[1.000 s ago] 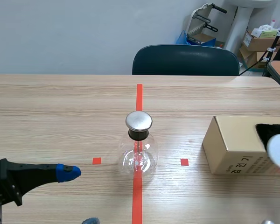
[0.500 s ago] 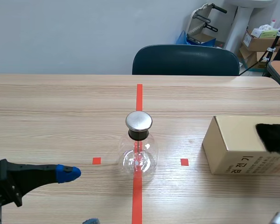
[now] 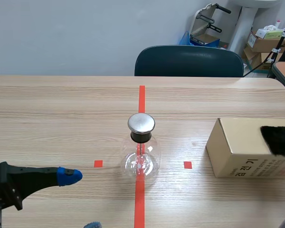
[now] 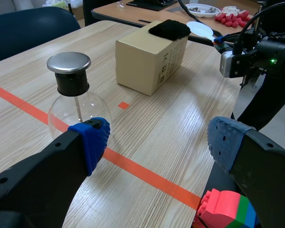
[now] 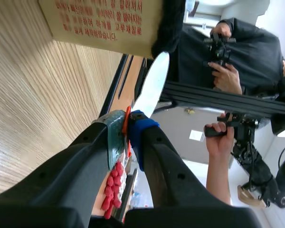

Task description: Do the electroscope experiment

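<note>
The electroscope, a round glass flask with a metal cap, stands in the middle of the scene view on the long red tape line, apart from all other things. The right gripper is pinching the thin white wand by its narrow end between the two pads. The wand's broad end reaches to the black cloth, which lies on the cardboard box. The left gripper has its fingers spread wide with nothing between them, and the flask is just ahead of one finger.

The biggest danger is probably the grip. The wand is held only at its end, so the pressure of rubbing could turn it or pull it out of the pads. The cloth seems to lie loose, so a hard stroke might drag it off the box. If the wand comes to the cap too fast or too low, it may push the flask, which could tip on the table.

The scene view has the box at its right middle but shows only a grey scrap of the right gripper in the lower right corner, and no wand. Both wrist views show the pinch, and the right one also a person holding a black device. The left wrist view and the scene view show how near the spread fingers are to the flask.
</note>
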You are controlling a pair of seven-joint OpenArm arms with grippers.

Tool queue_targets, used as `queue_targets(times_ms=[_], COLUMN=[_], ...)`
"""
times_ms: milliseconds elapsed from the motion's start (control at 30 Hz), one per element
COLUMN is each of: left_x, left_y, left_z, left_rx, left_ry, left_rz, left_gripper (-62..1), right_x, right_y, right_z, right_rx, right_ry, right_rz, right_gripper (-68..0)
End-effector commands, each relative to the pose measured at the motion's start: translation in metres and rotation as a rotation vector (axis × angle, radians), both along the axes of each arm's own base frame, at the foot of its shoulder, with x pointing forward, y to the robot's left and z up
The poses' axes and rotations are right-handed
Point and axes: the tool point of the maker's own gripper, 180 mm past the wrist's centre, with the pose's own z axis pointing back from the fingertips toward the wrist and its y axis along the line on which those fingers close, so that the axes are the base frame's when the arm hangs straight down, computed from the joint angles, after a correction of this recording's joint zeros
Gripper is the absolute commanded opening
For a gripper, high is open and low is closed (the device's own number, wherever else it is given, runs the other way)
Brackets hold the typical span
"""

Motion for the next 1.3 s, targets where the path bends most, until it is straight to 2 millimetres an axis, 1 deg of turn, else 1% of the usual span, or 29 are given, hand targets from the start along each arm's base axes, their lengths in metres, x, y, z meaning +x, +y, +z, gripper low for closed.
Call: queue_targets(times_ms=[0, 67, 133, 167, 200, 233, 367, 400, 467, 500, 633, 667, 733, 767, 800, 933, 967, 1000, 1033, 1067, 1133, 1200, 1267], left_x=[-0.001, -0.001, -0.001, -0.001, -0.001, -0.001, -0.001, -0.001, -0.001, -0.001, -0.001, -0.001, -0.001, -0.001, -0.001, -0.001, -0.001, -0.001, -0.001, -0.001, -0.001, -0.001, -0.001], left_y=[-0.005, -0.005, -0.005, -0.005, -0.005, -0.005, -0.005, -0.005, -0.005, -0.005, -0.005, -0.005, -0.005, -0.005, -0.005, -0.005, -0.005, -0.005, -0.005, -0.005, -0.005, -0.005, -0.005], left_z=[0.010, 0.010, 0.010, 0.010, 0.010, 0.010, 0.009, 0.009, 0.009, 0.009, 0.009, 0.009, 0.009, 0.009, 0.009, 0.009, 0.009, 0.009, 0.009, 0.009, 0.009, 0.009, 0.009], left_rx=[-0.039, -0.039, -0.039, -0.039, -0.039, -0.039, -0.038, -0.038, -0.037, -0.037, -0.037, -0.037, -0.037, -0.037, -0.037, -0.037, -0.037, -0.037, -0.037, -0.037, -0.037, -0.037, -0.037], left_ry=[-0.008, -0.008, -0.008, -0.008, -0.008, -0.008, -0.008, -0.007, -0.007, -0.007, -0.007, -0.007, -0.007, -0.007, -0.007, -0.007, -0.007, -0.007, -0.007, -0.007, -0.007, -0.007, -0.007], left_rz=[-0.004, -0.004, -0.004, -0.004, -0.004, -0.004, -0.004, -0.004, -0.004, -0.004, -0.004, -0.004, -0.004, -0.004, -0.004, -0.004, -0.004, -0.004, -0.004, -0.004, -0.004, -0.004, -0.004], left_gripper=[-15.7, -15.7, -15.7, -15.7, -15.7, -15.7, -15.7, -15.7, -15.7, -15.7, -15.7, -15.7, -15.7, -15.7, -15.7, -15.7, -15.7, -15.7, -15.7, -15.7, -15.7, -15.7, -15.7], right_x=[0.006, 0.006, 0.005, 0.005, 0.005, 0.005, 0.003, 0.002, 0.002, 0.003, 0.006, 0.005, 0.004, 0.005, 0.005, 0.003, 0.001, 0.001, 0.002, 0.004, 0.007, 0.006, 0.006], right_y=[0.020, 0.045, 0.059, 0.060, 0.057, 0.050, 0.005, -0.001, -0.003, 0.002, 0.047, 0.055, 0.059, 0.056, 0.048, 0.002, -0.004, -0.006, -0.003, 0.005, 0.028, 0.047, 0.054], right_z=[0.008, 0.005, 0.004, 0.004, 0.004, 0.005, 0.009, 0.010, 0.010, 0.010, 0.005, 0.004, 0.004, 0.004, 0.005, 0.009, 0.010, 0.011, 0.010, 0.009, 0.007, 0.005, 0.004], right_rx=[-0.017, 0.007, 0.020, 0.021, 0.020, 0.017, -0.022, -0.029, -0.032, -0.030, 0.010, 0.018, 0.022, 0.020, 0.013, -0.030, -0.036, -0.039, -0.038, -0.033, -0.013, 0.004, 0.011], right_ry=[-0.032, -0.020, -0.014, -0.014, -0.015, -0.021, -0.041, -0.044, -0.044, -0.040, -0.020, -0.017, -0.015, -0.016, -0.020, -0.040, -0.042, -0.043, -0.040, -0.036, -0.027, -0.019, -0.016], right_rz=[0.134, 0.273, 0.346, 0.351, 0.338, 0.294, 0.044, 0.008, -0.003, 0.027, 0.277, 0.323, 0.345, 0.326, 0.278, 0.024, -0.007, -0.013, 0.005, 0.050, 0.176, 0.279, 0.319], right_gripper=[-65.8, -65.8, -65.8, -65.8, -65.8, -65.8, -65.8, -65.8, -65.8, -65.8, -65.8, -65.8, -65.8, -65.8, -65.8, -65.8, -65.8, -65.8, -65.8, -65.8, -65.8, -65.8, -65.8])
